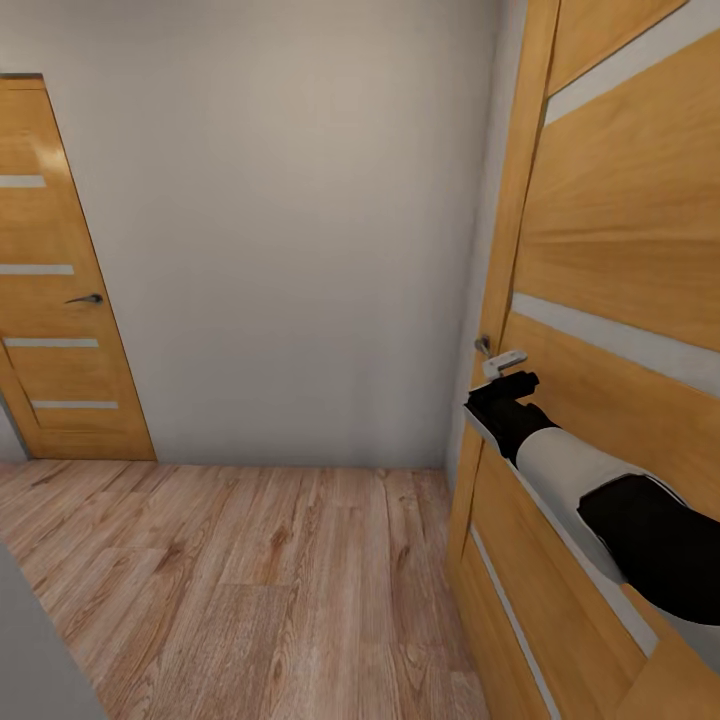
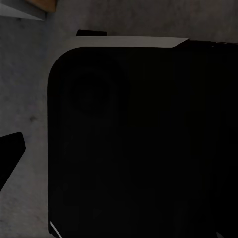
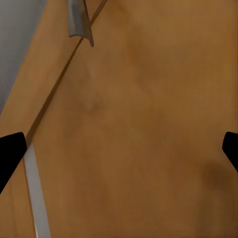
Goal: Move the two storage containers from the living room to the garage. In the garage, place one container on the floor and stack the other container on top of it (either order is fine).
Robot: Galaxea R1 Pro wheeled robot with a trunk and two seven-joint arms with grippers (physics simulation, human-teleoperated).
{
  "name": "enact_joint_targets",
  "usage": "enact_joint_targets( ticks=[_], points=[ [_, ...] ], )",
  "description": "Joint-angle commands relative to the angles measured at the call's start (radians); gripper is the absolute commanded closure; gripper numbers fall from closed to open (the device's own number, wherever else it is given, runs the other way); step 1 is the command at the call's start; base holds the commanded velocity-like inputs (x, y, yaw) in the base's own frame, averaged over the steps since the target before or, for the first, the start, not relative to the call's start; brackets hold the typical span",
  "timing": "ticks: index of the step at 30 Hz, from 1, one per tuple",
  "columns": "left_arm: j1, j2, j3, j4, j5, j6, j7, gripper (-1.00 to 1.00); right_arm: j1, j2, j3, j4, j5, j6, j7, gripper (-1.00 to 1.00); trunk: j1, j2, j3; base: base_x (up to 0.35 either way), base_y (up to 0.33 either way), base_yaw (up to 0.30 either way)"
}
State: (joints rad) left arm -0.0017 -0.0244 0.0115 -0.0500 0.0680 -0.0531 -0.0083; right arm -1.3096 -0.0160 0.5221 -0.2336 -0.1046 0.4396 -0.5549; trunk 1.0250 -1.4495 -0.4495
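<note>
Jaws of the right gripper (image 3: 119, 148) spread wide, facing the wooden door (image 1: 620, 250) by its handle (image 1: 497, 358).

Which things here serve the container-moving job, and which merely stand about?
Job: right gripper, reaching at the near door's handle; near door.
Standing about: far door, grey wall, wood floor. No containers in sight.

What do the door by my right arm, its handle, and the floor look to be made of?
The door looks like honey-toned wood or veneer with a smooth satin finish: grain runs across it, broken by pale inlaid strips. Its handle seems to be brushed metal, silvery and dully reflective. The floor looks like light wood planks or laminate, with visible seams and knots. These are renders, so the materials are only apparent.
</note>
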Motion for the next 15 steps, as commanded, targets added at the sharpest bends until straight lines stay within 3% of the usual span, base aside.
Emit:
enact_joint_targets(
  ticks=[1, 15],
  points=[
    [0.000, 0.000, 0.001, -0.001, 0.007, -0.002, -0.001, -1.00, 0.000, -0.002, -0.001, -0.001, -0.005, 0.013, -0.008, -1.00, 0.000, -0.001, -0.001, 0.000, 0.000, 0.000],
    [0.000, 0.000, 0.001, -0.001, 0.008, -0.002, -0.001, -1.00, 0.000, -0.025, -0.001, -0.001, -0.006, 0.022, -0.008, -1.00, 0.000, -0.001, -0.001, 0.000, 0.000, 0.000]
  ],
)
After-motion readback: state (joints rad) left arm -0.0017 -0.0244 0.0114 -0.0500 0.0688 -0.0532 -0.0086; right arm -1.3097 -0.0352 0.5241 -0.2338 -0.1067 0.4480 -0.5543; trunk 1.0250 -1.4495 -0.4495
